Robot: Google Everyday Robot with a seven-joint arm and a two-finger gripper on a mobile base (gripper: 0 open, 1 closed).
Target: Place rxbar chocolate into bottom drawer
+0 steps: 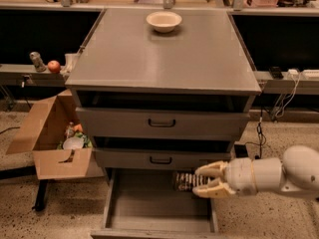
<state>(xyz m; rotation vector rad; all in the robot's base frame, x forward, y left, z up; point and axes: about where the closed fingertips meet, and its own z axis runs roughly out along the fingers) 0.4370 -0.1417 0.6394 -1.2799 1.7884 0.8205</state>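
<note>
The rxbar chocolate (185, 181) is a dark flat bar with pale lettering, held level in my gripper (198, 180). The cream fingers (213, 170) are shut on its right end. The bar hangs over the back right part of the bottom drawer (159, 222), which is pulled out wide open with a flat grey floor. My white arm (281, 176) reaches in from the right, just below the middle drawer (160, 159).
The grey cabinet top (159, 59) carries a cream bowl (164, 20). The upper drawer (161, 123) is slightly open. An open cardboard box (57, 136) with items stands at the left. A shelf at the left holds an apple (53, 66). Cables hang at the right.
</note>
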